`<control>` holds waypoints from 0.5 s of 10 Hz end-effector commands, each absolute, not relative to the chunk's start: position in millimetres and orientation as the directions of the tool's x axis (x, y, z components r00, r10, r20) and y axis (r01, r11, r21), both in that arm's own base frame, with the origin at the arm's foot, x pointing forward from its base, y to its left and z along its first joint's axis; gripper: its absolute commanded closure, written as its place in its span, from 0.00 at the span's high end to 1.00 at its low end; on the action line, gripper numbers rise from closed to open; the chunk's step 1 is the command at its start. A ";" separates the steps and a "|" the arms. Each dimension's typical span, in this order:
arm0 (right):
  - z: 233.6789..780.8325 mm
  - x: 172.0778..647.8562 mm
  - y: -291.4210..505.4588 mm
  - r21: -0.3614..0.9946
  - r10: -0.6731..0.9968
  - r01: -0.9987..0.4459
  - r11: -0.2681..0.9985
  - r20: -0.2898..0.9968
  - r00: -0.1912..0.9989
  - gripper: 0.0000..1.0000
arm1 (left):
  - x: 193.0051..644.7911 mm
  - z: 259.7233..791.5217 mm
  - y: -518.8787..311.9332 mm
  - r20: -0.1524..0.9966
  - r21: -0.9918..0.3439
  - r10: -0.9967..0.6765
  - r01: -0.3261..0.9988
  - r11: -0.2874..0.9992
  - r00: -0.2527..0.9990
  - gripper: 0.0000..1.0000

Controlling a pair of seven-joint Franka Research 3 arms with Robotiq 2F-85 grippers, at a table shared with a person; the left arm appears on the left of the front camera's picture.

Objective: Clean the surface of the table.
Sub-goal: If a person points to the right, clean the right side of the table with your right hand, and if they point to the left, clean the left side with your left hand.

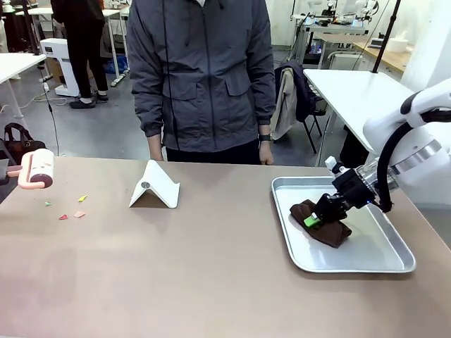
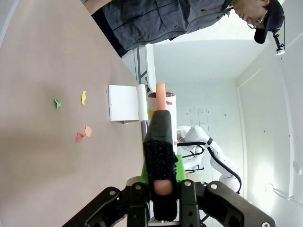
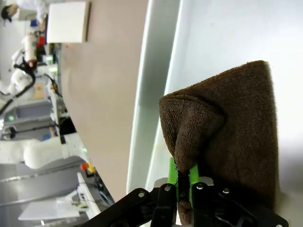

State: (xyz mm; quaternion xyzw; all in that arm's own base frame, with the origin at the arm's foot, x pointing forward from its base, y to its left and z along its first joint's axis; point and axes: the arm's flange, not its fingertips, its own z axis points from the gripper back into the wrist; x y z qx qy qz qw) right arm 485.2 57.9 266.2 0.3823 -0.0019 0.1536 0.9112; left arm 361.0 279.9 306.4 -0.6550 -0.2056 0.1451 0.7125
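Observation:
The brownish-tan table (image 1: pixel 211 267) carries a few coloured paper scraps (image 1: pixel 70 209) near its left end, also seen as paper scraps (image 2: pixel 80 118) in the left wrist view. My left gripper (image 2: pixel 162 175) is shut on the black-wrapped pink handle (image 2: pixel 161 101) of a pink and white roller (image 1: pixel 36 170), held above the table's left edge. My right gripper (image 1: pixel 320 215) is down in the silver tray (image 1: pixel 366 266), shut on a pinched fold of a brown cloth (image 1: pixel 332 231). In the right wrist view the cloth (image 3: pixel 236 123) lies on the tray (image 3: pixel 147 94) with my gripper (image 3: pixel 182 182) closed on its near fold.
A white folded stand (image 1: pixel 155 187) sits left of centre, just beyond the scraps. A person (image 1: pixel 201 77) stands at the far edge, hands hanging by the table. White-topped tables and chairs stand behind.

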 end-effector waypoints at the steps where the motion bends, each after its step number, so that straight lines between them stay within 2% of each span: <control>1: 264.6 472.0 51.9 0.588 0.374 -0.382 0.713 0.143 0.917 0.10 | 356.9 310.5 277.1 0.106 -0.993 0.474 0.065 0.101 0.874 0.00; 3: 267.8 473.5 34.1 0.571 0.312 -0.342 0.746 0.153 0.938 0.10 | 356.9 310.5 277.1 0.106 -0.993 0.474 0.065 0.101 0.874 0.00; 5: 274.3 479.2 5.0 0.581 0.148 -0.238 0.779 0.199 0.969 0.10 | 356.9 310.5 277.1 0.106 -0.993 0.474 0.065 0.101 0.874 0.00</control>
